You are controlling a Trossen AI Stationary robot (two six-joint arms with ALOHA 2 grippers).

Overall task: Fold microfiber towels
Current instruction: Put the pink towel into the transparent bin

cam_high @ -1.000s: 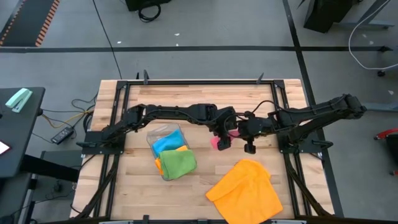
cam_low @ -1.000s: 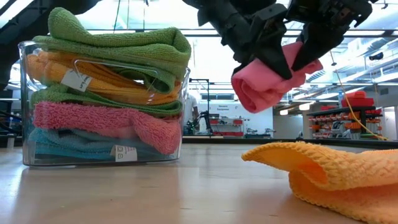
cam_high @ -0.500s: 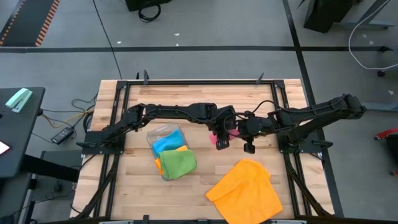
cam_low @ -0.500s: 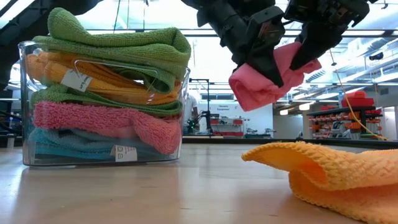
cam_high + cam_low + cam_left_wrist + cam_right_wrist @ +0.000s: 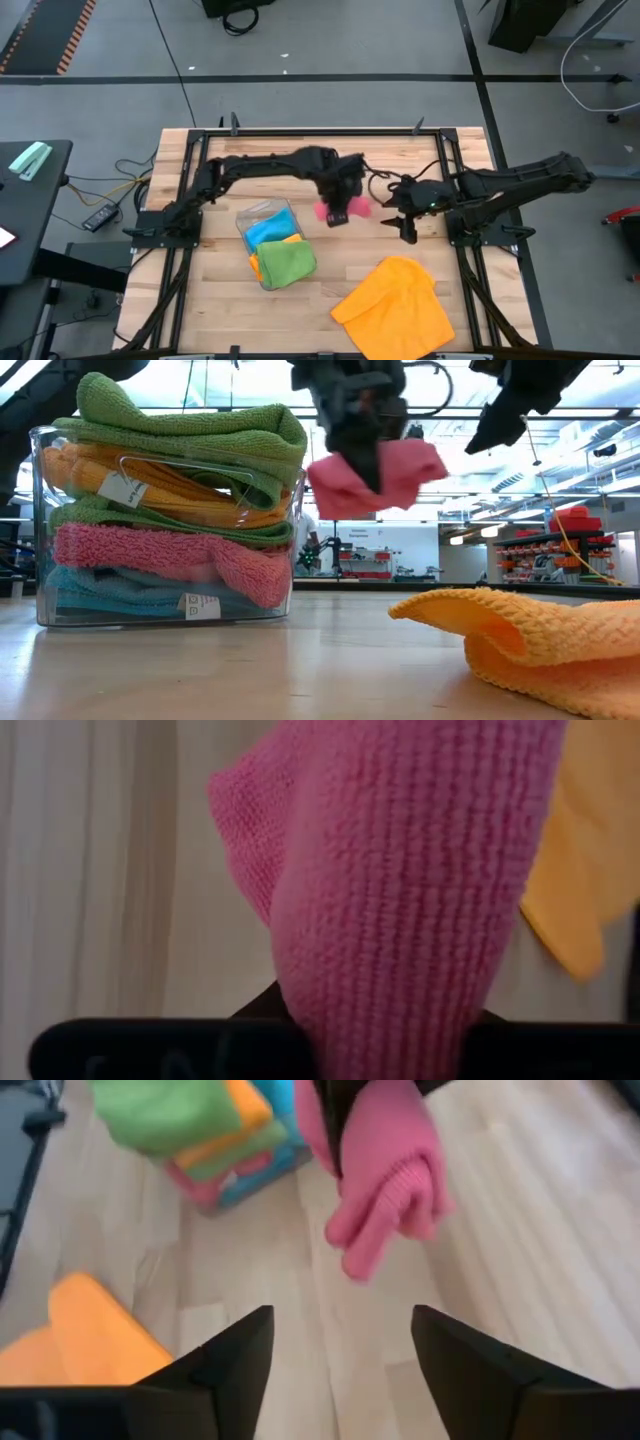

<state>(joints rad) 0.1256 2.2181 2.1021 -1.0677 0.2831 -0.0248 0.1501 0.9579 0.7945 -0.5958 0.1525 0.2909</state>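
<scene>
I'm seeing the left gripper [image 5: 338, 206] clamping the pink towel [image 5: 375, 475] in the air over the wooden table [image 5: 330, 280]; the right gripper [image 5: 340, 1350] is hanging spread beside it. An orange towel [image 5: 395, 305] is lying nearby, a workshop glowing behind.

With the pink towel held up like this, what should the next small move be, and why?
Probably carry it toward the clear tray. The left gripper is shut on the folded pink towel above the table, the right gripper is open and clear of it, and the tray's stack, green towel on top, sits beside it.
</scene>
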